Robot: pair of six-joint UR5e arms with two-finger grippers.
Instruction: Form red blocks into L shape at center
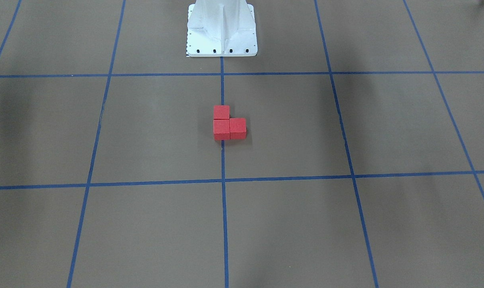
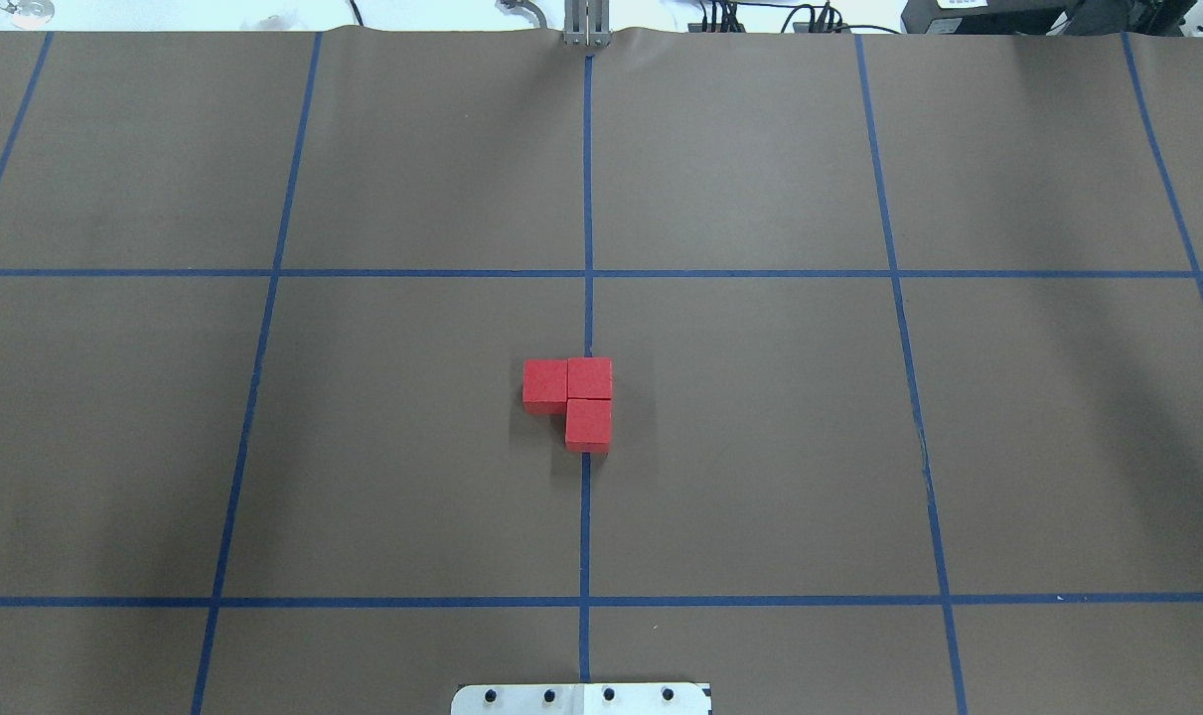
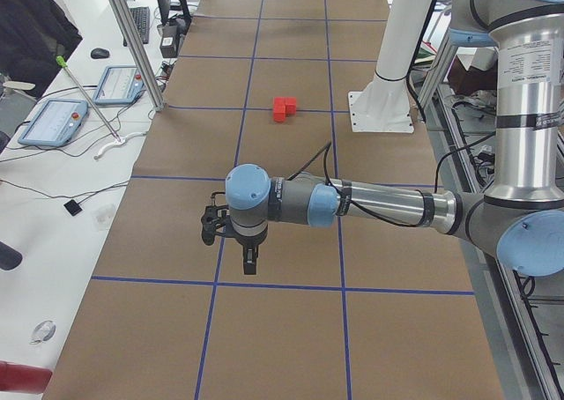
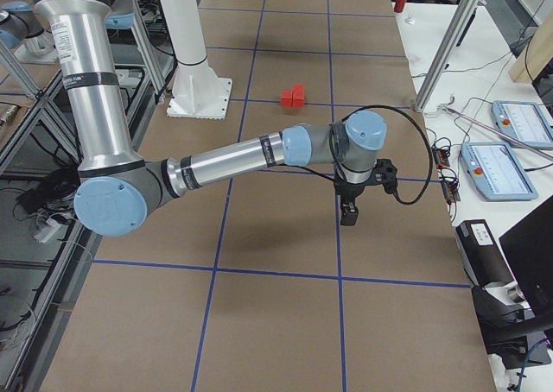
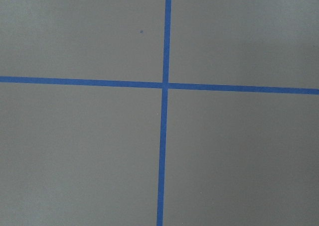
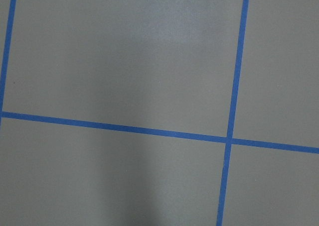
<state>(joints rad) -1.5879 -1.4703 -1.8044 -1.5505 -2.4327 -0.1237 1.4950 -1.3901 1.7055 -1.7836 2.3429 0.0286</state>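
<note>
A: Where do we find the red blocks (image 2: 588,425)?

B: We see all three at the middle of the tabletop (image 2: 760,447), pressed together into an L. The corner block (image 2: 589,378) and the one nearer the robot lie on the central blue line (image 2: 586,199); the third (image 2: 545,385) sits touching the corner block on the robot's left side. From across the table we read the same L (image 1: 221,130), a little way in front of the white base plate (image 1: 222,40), which is cut off at the top edge.

A: And the arms?

B: We catch them only from the table's ends. The left arm (image 3: 352,204) reaches out high over the tabletop, its tool pointing down, well apart from the blocks (image 3: 284,108). The right arm (image 4: 233,157) does the same at the other end, also far from them (image 4: 294,96).

A: Can we say whether the left jaws or the right jaws are parted or closed?

B: We cannot tell; they are small and dark from there. Both wrist cameras show us only brown paper and blue lines (image 5: 164,136), with nothing of the jaws in sight.
</note>
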